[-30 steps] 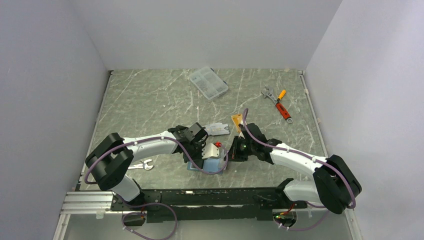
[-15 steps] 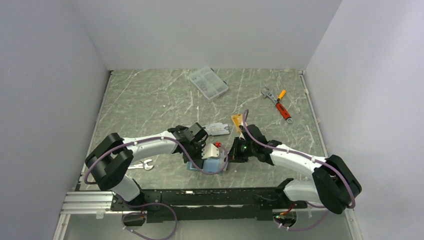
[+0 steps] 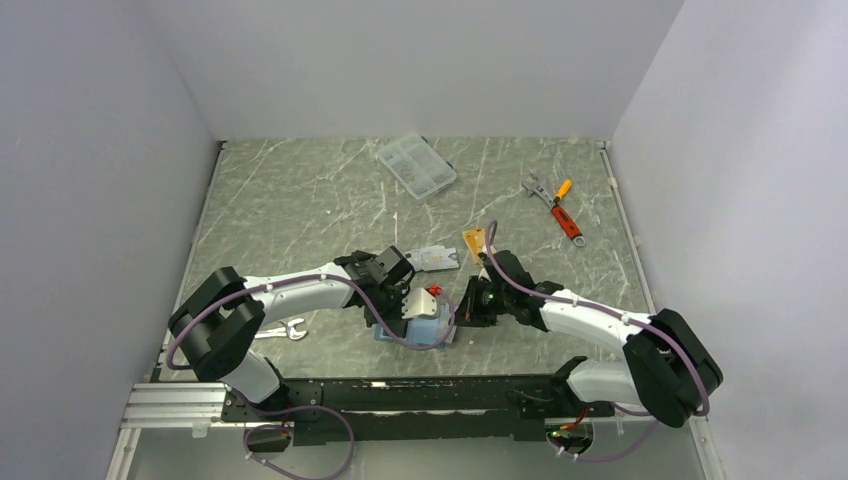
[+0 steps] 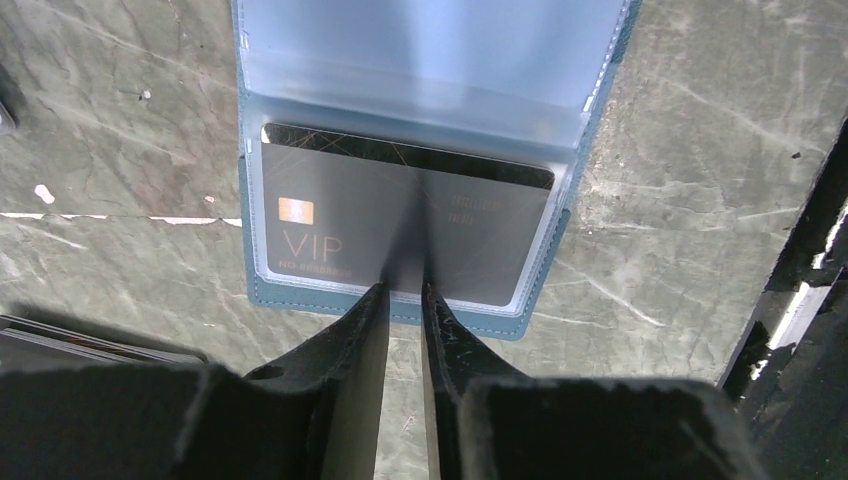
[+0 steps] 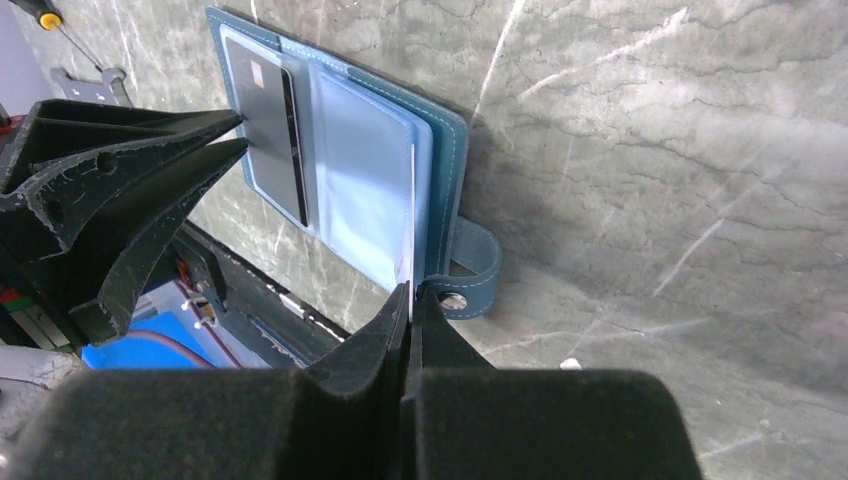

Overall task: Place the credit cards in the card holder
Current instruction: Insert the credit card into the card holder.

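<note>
The teal card holder [image 4: 480, 322] lies open on the table near the front, also in the top view [image 3: 432, 330] and right wrist view [image 5: 455, 150]. A dark grey VIP credit card [image 4: 400, 220] sits in its clear near pocket [image 5: 268, 120]. My left gripper [image 4: 402, 290] points at the card's near edge, its jaws a narrow gap apart with nothing between them [image 3: 418, 312]. My right gripper [image 5: 412, 290] is shut on the edge of the holder's pale blue inner sleeve, beside the snap tab [image 5: 475, 280]. A silver card [image 3: 437, 258] and an orange card [image 3: 473, 240] lie behind the grippers.
A clear compartment box [image 3: 416, 166] lies at the back. A wrench [image 3: 537, 185] and an orange-handled screwdriver [image 3: 563, 210] lie at the back right. Another wrench [image 3: 283, 328] lies by the left arm. The black base rail [image 4: 800, 300] runs just in front of the holder.
The left gripper head has stayed where it was over the holder. The right gripper has edged a little left. The holder stays in place.
</note>
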